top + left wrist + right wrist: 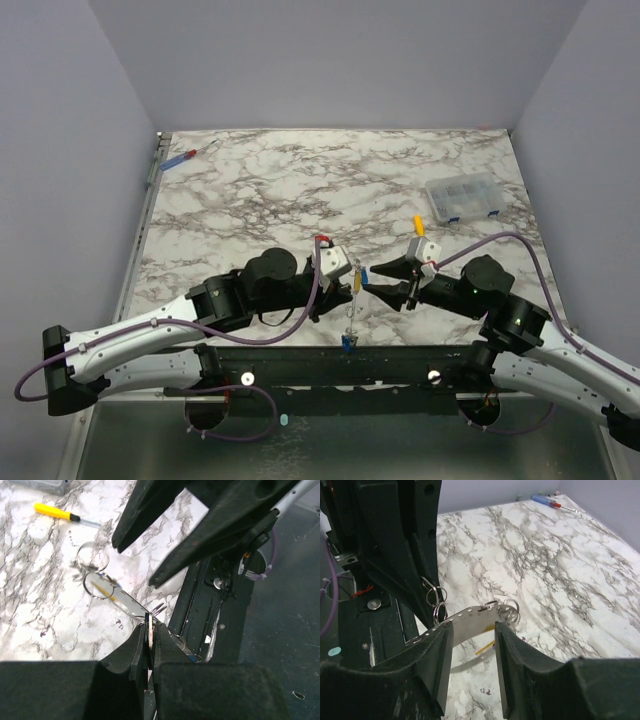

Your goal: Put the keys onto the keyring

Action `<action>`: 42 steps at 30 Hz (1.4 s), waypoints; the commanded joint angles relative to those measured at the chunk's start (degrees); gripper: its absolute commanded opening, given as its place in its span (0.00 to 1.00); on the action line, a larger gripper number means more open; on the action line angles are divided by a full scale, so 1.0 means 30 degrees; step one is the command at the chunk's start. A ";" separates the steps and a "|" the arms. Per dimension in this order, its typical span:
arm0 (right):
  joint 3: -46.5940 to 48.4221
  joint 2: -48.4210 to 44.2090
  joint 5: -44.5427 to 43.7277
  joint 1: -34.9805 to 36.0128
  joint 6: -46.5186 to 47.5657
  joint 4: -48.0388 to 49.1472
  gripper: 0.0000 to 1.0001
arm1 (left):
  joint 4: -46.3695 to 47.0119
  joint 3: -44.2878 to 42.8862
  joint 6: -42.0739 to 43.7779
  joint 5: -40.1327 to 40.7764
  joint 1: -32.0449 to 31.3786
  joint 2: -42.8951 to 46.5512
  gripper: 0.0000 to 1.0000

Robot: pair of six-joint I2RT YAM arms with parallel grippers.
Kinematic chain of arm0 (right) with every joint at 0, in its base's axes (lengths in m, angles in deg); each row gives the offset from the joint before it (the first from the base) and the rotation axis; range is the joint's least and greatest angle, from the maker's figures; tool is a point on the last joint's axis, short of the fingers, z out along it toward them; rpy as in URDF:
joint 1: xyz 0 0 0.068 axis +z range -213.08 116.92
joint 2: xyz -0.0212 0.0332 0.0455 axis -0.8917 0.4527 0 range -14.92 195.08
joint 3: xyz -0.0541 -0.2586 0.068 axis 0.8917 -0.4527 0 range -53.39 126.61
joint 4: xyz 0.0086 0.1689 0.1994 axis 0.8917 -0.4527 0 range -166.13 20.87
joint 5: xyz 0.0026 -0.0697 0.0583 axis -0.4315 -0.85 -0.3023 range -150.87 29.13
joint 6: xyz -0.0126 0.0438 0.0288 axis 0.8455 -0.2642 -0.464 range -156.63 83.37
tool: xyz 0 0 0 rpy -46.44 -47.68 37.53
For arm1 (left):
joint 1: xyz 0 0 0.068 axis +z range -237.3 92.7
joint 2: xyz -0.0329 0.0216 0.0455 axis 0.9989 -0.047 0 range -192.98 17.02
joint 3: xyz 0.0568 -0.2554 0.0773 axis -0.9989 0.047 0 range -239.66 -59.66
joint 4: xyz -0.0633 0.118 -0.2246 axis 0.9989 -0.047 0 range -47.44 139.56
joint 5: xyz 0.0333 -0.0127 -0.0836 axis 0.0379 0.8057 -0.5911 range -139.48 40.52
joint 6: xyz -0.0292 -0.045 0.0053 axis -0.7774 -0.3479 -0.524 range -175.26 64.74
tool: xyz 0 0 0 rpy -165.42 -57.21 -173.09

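silver keys (357, 282), yellow and blue caps, held up in the air by my left gripper, thin silver keyring (509, 611) looped on

My left gripper (148, 630) and right gripper (471, 640) are matt black. The table (300, 190) is white marble with grey-brown veins. The keys (351, 310) are silver, capped yellow and blue. The yellow screwdriver (52, 511) has a silver shaft, and the other screwdriver (545, 501) is red and blue.

No readable text, number or sign on any surface (clear compartment box (462, 198) too small to tell)
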 commanded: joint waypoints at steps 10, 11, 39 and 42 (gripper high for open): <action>0.1137 -0.0022 -0.2122 0.0000 -0.0796 -0.2500 0.53 | -0.0377 -0.2908 -0.1272 0.6069 -0.0044 -0.2500 0.00; 0.1103 0.0081 -0.2115 0.0000 -0.0867 -0.2551 0.55 | -0.0525 -0.3182 -0.1461 0.6464 -0.0031 -0.2788 0.00; 0.0708 -0.1611 -0.8672 0.0000 -0.2768 -0.4406 0.79 | -1.0121 -1.0341 -1.0557 0.8008 0.3004 -0.8414 0.00; 0.0724 -0.1641 -0.8626 0.0000 -0.2754 -0.4395 0.79 | -1.2079 -1.1085 -1.1752 0.7982 0.3011 -0.8201 0.00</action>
